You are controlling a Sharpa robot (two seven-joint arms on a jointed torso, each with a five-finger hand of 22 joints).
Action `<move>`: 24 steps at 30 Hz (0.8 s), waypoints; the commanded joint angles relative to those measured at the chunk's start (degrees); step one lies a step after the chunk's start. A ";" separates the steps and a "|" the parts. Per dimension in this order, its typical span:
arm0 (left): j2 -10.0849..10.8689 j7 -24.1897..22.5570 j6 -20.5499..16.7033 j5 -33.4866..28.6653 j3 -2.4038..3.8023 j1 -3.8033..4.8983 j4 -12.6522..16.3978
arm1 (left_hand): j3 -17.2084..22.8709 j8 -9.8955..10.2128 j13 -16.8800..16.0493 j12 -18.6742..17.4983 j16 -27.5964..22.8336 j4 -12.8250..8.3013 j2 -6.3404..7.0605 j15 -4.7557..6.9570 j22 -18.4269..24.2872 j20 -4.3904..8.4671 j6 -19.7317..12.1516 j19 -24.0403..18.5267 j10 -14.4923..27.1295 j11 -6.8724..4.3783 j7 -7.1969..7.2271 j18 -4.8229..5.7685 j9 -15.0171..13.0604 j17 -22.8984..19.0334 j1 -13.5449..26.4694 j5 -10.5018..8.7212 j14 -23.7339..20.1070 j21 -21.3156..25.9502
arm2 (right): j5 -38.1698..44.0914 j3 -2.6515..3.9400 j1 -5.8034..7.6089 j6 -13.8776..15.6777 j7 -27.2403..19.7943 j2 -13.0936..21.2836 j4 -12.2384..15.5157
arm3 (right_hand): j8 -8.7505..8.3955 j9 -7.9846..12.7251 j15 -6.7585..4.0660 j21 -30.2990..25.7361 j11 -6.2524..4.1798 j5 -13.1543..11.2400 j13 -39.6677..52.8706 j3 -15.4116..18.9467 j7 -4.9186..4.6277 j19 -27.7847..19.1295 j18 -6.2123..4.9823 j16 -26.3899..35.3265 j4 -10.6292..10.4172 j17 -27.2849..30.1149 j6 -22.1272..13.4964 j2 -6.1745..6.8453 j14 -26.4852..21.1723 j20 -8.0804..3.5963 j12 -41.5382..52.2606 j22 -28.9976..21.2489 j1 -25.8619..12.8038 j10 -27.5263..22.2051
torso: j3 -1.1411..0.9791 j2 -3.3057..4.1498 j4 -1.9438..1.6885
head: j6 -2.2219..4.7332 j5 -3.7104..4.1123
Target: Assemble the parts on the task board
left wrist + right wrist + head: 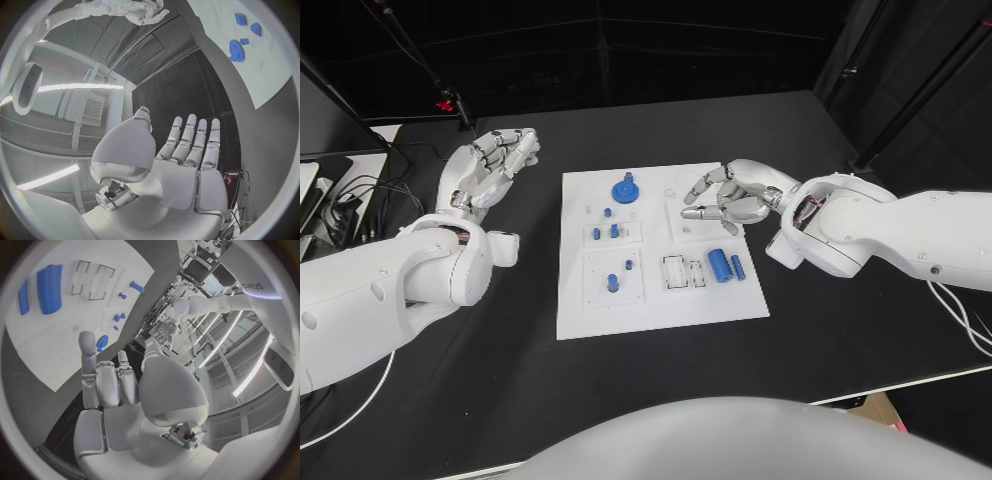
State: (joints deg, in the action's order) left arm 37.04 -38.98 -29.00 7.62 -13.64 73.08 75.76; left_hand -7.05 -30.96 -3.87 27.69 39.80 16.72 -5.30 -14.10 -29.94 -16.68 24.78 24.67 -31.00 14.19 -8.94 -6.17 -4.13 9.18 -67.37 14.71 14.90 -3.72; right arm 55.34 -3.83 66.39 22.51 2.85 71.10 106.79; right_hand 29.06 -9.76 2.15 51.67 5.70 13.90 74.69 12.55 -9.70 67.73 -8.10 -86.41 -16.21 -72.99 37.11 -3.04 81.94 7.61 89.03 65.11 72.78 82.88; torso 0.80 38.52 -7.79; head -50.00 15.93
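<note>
just right hand (728,195) half-closed, empty, above task board (661,310); left hand (485,165) released beside it

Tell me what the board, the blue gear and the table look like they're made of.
The board looks like matte white plastic, flat and without glare. The blue gear also looks like plastic: solid, even colour, toothed rim in the left wrist view. The table has a dull black top, perhaps laminate or a mat; I cannot tell which.

white task board (661,300) lies flat, small blue parts (720,264) on it.
</note>
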 commanded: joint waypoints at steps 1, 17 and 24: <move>-0.05 -4.65 0.45 -0.47 0.06 0.08 -0.05 | -0.31 -0.31 0.08 0.23 0.40 -0.06 -0.41 -0.05 -0.04 0.05 -0.39 0.03 0.56 0.01 -7.54 0.59 0.09 -0.09 -0.05 0.33 -0.23 -0.30 | 7.22 -0.57 0.04 1.14 8.29 1.00 0.81 | 4.80 -1.49 0.20 17.58 0.35 0.87 15.31 1.13 -0.18 10.14 3.41 -3.59 0.19 -17.01 1.79 -0.72 8.06 0.43 0.97 11.65 -1.84 7.12 | -0.03 0.00 0.06 | 0.00 0.95; 0.34 -4.68 0.57 -0.48 0.06 -0.08 -0.01 | -0.34 -0.35 0.08 0.28 0.45 -0.07 -0.43 -0.07 -0.01 0.05 -0.40 0.03 0.57 0.01 -7.54 0.57 0.10 -0.15 -0.13 0.35 -0.23 -0.31 | 29.50 -1.69 -0.11 -1.36 27.69 3.10 4.65 | 12.68 -3.20 -0.68 35.97 -0.33 5.07 15.31 -3.53 0.32 20.73 7.34 -3.59 -0.73 -17.01 -0.61 6.90 8.06 0.00 0.97 23.48 -10.30 7.12 | -0.23 -0.02 0.09 | 0.00 2.51; 0.40 -4.70 0.63 -0.48 0.06 -0.18 -0.01 | -0.34 -0.35 0.08 0.28 0.45 -0.07 -0.43 -0.07 -0.01 0.05 -0.40 0.03 0.57 0.01 -7.54 0.57 0.10 -0.15 -0.13 0.35 -0.23 -0.31 | 32.37 -1.71 -0.23 -6.70 32.64 2.10 4.91 | 13.46 -3.24 -0.82 36.63 -0.35 4.55 15.31 -5.06 0.43 21.15 7.55 -3.59 -0.79 -17.01 -0.14 8.15 8.06 -0.10 0.97 23.89 -11.44 7.12 | -0.19 0.07 0.07 | 0.00 2.83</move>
State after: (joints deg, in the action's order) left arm 37.42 -38.98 -28.89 7.38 -13.64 72.83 75.71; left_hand -7.05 -30.96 -3.87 27.69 40.04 16.72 -5.30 -14.10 -29.94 -16.68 24.78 24.67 -31.00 14.19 -8.94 -6.17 -4.08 9.10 -67.37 14.71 14.90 -3.73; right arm 83.70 -5.53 66.17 19.79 30.77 73.37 111.59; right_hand 42.26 -12.91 1.72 88.06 5.63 18.79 74.94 7.78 -9.30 83.94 -1.73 -89.86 -16.93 -74.94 36.84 4.84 83.84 7.89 89.86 74.94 61.50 83.94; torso 0.59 38.51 -7.70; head -50.00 18.70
